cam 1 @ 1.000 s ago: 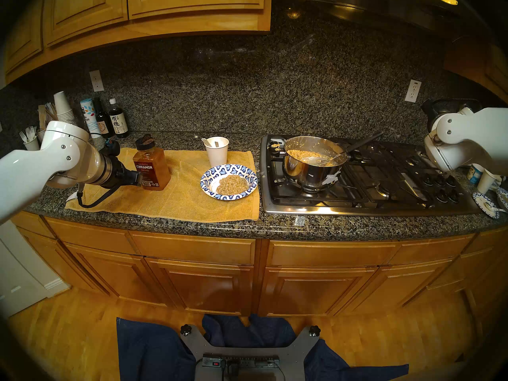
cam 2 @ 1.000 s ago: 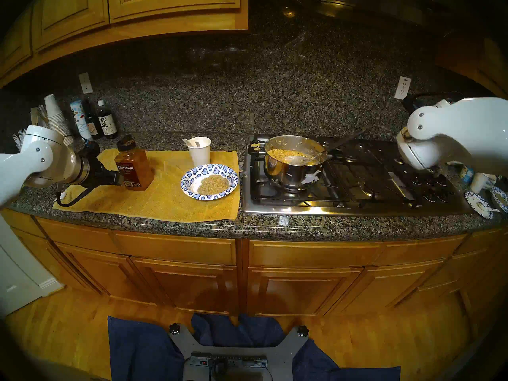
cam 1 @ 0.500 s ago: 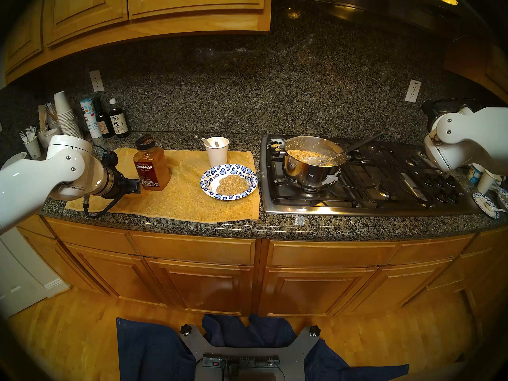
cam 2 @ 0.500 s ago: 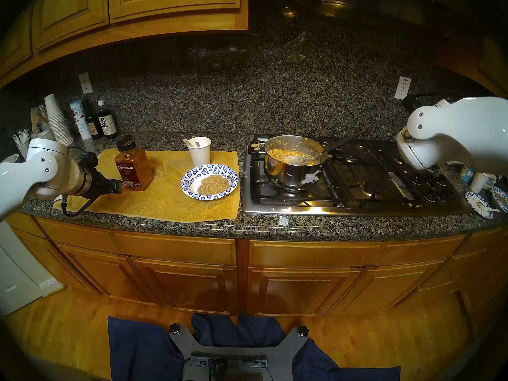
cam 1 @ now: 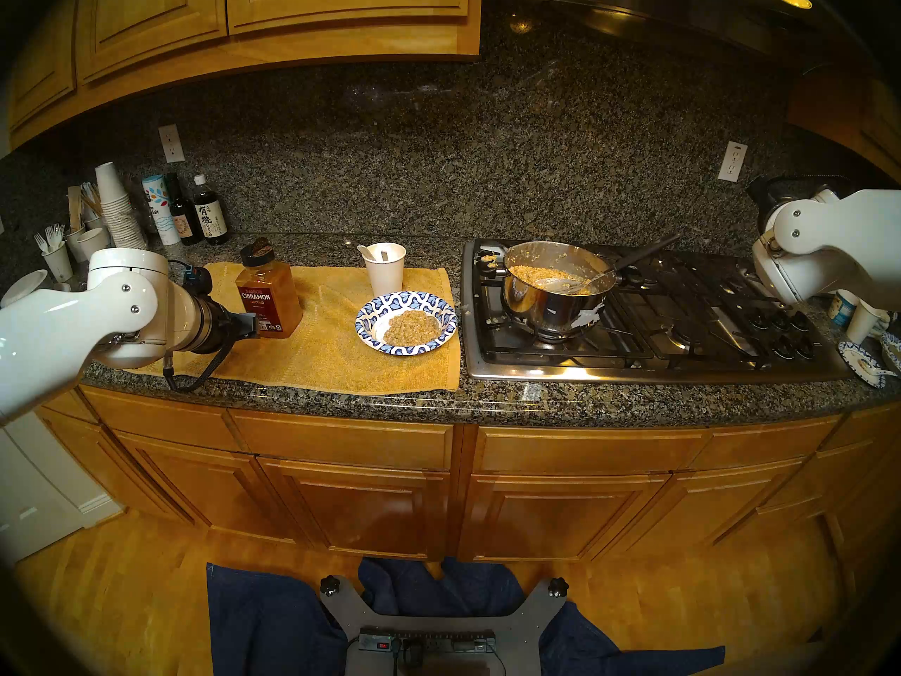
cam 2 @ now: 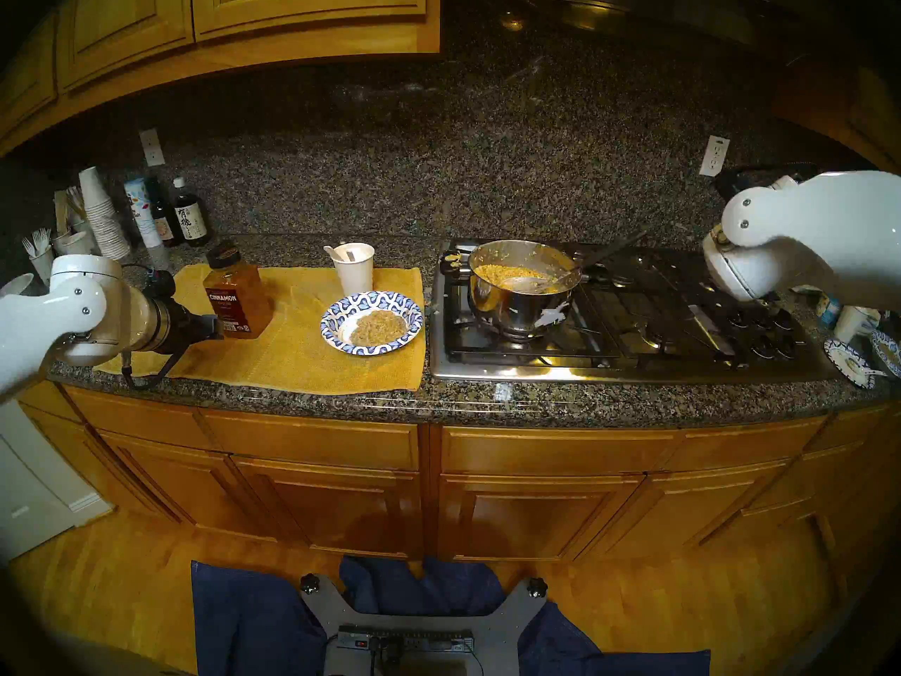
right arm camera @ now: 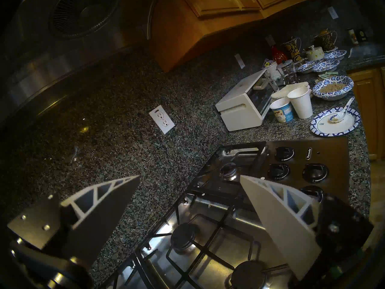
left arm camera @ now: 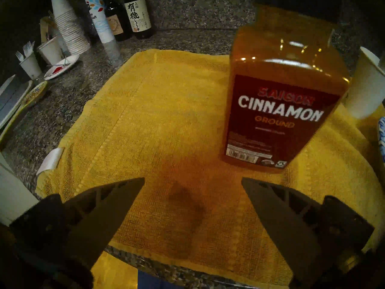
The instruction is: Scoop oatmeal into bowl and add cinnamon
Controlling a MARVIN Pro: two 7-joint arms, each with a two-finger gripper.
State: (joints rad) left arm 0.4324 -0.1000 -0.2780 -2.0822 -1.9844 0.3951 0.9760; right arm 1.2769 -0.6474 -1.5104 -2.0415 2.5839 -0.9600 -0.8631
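The cinnamon [cam 1: 269, 294] [cam 2: 237, 297] [left arm camera: 281, 107] stands upright on a yellow towel [cam 1: 322, 353], black cap on. My left gripper [cam 1: 251, 325] [cam 2: 219, 325] [left arm camera: 192, 179] is open just left of and in front of the jar's base, nothing between its fingers. The blue-patterned paper bowl [cam 1: 407, 300] [cam 2: 371, 299] sits on the towel's right part and holds a mound of oatmeal [cam 1: 411, 327]. More oatmeal [cam 1: 536, 272] lies in the steel pot [cam 1: 553, 306] on the stove, a ladle resting in it. My right gripper [right arm camera: 189, 178] is open over the stove's right burners, empty.
A white paper cup [cam 1: 385, 267] with a spoon stands behind the bowl. Stacked cups [cam 1: 114, 206], a salt tube and dark bottles [cam 1: 209, 216] line the back left. Used paper plates [cam 1: 863, 363], cups and a toaster oven [right arm camera: 245, 103] crowd the counter right of the cooktop [cam 1: 682, 367].
My left arm has dropped and slid right and toward the counter's front edge, bringing the open gripper close to the jar's base. The right arm has stayed still.
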